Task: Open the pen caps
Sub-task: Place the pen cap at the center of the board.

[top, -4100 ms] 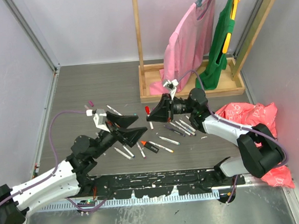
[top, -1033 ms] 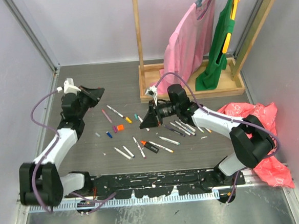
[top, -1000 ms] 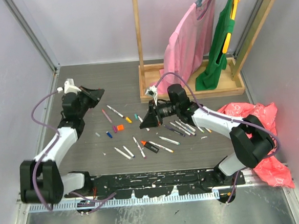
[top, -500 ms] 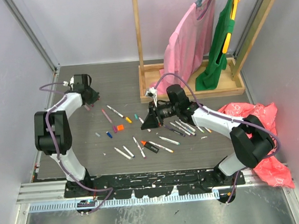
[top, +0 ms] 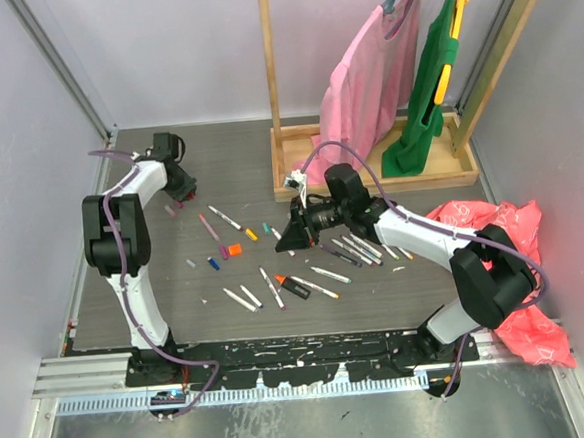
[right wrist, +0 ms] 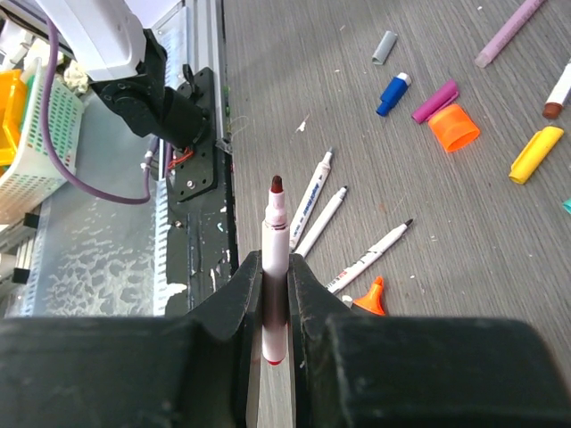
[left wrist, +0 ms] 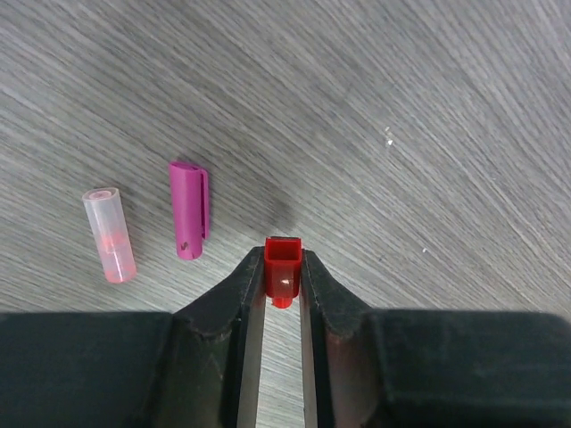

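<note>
My left gripper (left wrist: 283, 272) is shut on a small red pen cap (left wrist: 283, 264), held just above the table at the far left (top: 180, 187). Beside it lie a purple cap (left wrist: 189, 209) and a clear pinkish cap (left wrist: 109, 234). My right gripper (right wrist: 276, 267) is shut on a white pen (right wrist: 276, 223) whose dark red tip is bare; it hovers over the middle of the table (top: 292, 241). Loose orange (top: 234, 249), blue (top: 213, 263) and yellow (top: 251, 234) caps and several uncapped pens (top: 354, 247) lie around it. An orange-and-black marker (top: 292, 286) lies nearer the front.
A wooden rack (top: 369, 178) with a pink garment (top: 372, 73) and a green one (top: 436, 59) stands at the back right. A red bag (top: 483, 224) lies at the right edge. A black rail (top: 301, 354) runs along the near edge.
My left arm has folded back and reached to the far left corner, bringing the red cap down beside the purple one. The right gripper has come down with its pen.
</note>
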Action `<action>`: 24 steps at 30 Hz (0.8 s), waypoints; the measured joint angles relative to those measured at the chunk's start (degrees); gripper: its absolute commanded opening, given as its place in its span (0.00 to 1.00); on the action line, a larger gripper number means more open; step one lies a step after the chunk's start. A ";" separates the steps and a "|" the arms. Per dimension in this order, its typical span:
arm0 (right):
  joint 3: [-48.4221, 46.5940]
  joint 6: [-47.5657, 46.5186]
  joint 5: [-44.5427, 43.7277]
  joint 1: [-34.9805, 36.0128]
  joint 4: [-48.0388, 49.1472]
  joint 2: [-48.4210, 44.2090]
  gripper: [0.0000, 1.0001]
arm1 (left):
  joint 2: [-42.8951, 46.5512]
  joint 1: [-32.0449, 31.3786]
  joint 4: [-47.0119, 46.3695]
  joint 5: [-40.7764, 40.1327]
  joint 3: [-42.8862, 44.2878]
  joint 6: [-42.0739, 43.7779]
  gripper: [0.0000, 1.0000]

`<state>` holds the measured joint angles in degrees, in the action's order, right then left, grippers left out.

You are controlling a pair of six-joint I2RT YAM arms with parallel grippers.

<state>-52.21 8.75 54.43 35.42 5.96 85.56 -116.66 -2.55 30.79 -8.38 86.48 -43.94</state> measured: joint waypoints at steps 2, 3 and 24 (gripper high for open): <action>-0.09 -0.33 -0.57 -0.02 -0.52 0.00 0.02 | -0.37 0.00 0.74 -0.15 0.44 0.07 0.22; -0.11 -0.66 -0.94 -0.02 -0.85 0.00 0.02 | -0.61 0.00 1.03 -0.26 0.79 0.09 0.23; -13.62 -13.46 -17.77 4.70 -13.60 9.70 0.05 | 8.48 0.37 0.79 2.47 -4.92 1.97 0.40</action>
<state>-65.82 -4.71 36.67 40.12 -7.64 95.26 -108.18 -2.17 31.57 -5.91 81.56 -41.98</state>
